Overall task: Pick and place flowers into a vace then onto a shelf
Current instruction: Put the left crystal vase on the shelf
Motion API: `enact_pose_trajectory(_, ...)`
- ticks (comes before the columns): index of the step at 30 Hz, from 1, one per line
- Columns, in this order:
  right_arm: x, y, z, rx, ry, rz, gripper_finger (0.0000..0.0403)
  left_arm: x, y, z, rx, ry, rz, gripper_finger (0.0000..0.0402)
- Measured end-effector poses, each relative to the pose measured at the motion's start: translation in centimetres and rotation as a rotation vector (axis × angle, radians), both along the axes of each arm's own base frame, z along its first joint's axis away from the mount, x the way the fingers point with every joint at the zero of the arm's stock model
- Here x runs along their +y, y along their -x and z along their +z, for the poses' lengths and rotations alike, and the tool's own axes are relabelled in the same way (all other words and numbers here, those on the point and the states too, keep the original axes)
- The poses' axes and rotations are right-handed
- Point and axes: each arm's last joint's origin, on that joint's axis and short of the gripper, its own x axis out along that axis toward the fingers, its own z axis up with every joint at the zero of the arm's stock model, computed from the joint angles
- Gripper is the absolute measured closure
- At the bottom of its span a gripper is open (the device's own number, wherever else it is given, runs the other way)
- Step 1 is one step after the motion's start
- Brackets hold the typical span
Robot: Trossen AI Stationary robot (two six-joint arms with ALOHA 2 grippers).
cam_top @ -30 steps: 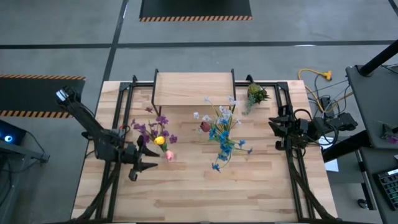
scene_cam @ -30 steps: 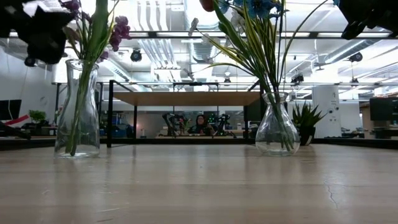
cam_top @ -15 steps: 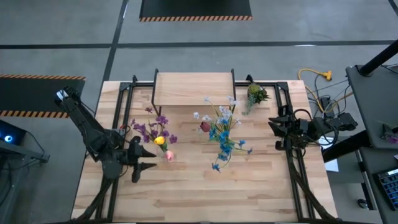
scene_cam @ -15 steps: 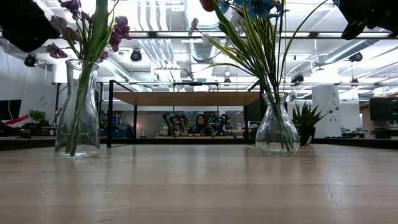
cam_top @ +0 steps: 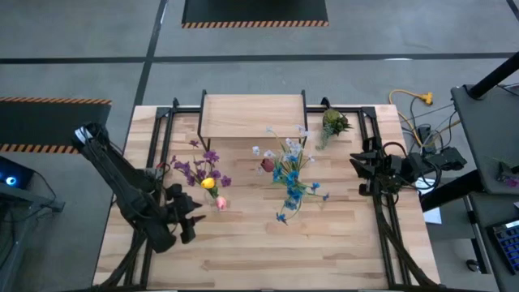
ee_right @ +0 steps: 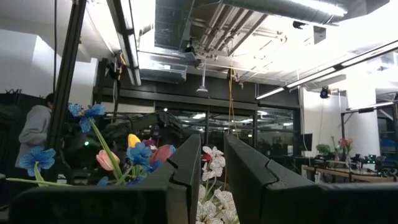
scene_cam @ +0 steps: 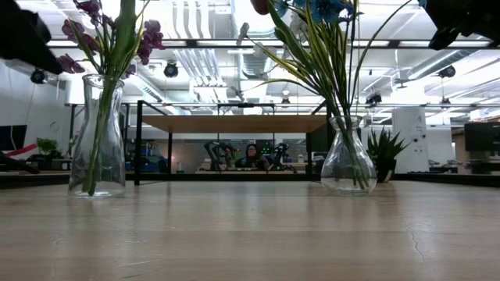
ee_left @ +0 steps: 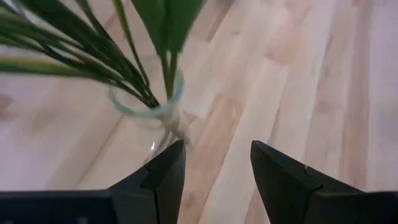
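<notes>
Since the flowers [cam_top: 201, 170] already stand in glass vases [scene_cam: 97, 136] on the bench [cam_top: 324, 243], a fragile vase is best taken at the neck; left fingers [ee_left: 168, 174] are open and empty, right fingers [ee_right: 193, 165] are nearly closed, empty

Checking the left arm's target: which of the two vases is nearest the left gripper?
The tall narrow vase holding the purple flowers, on the table's left half. The left gripper is beside it; the round vase with blue flowers stands farther right.
</notes>
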Motion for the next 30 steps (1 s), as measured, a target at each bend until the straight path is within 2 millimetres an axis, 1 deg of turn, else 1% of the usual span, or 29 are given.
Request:
enact_pose_trajectory(7,0.0,0.0,0.0,0.0,-0.002,0.001,0.0339,-1.5,-1.2,-1.3,0.024,0.035,0.096,0.0236)
enact_pose_trajectory(10,0.0,0.0,0.0,0.0,0.0,0.0,0.0339,-1.7,-1.4,-2.0,0.025,0.032,0.142,0.0236)
enact_pose_trajectory(16,0.0,0.0,0.0,0.0,0.001,0.0,0.0339,-2.0,-1.9,-3.8,-0.034,-0.014,0.252,0.0236)
enact_pose_trajectory(21,0.0,0.0,0.0,0.001,0.001,0.0,0.0339,-2.4,-2.0,-4.8,0.013,-0.018,0.258,0.0236)
enact_pose_trajectory(27,0.0,-0.1,-0.1,0.015,0.019,-0.009,0.0339,-2.6,-2.2,-5.2,0.011,-0.013,0.261,0.0236)
enact_pose_trajectory(30,0.0,-0.1,-0.1,0.02,0.031,-0.015,0.0339,-2.7,-2.3,-5.2,0.021,-0.039,0.227,0.0236)
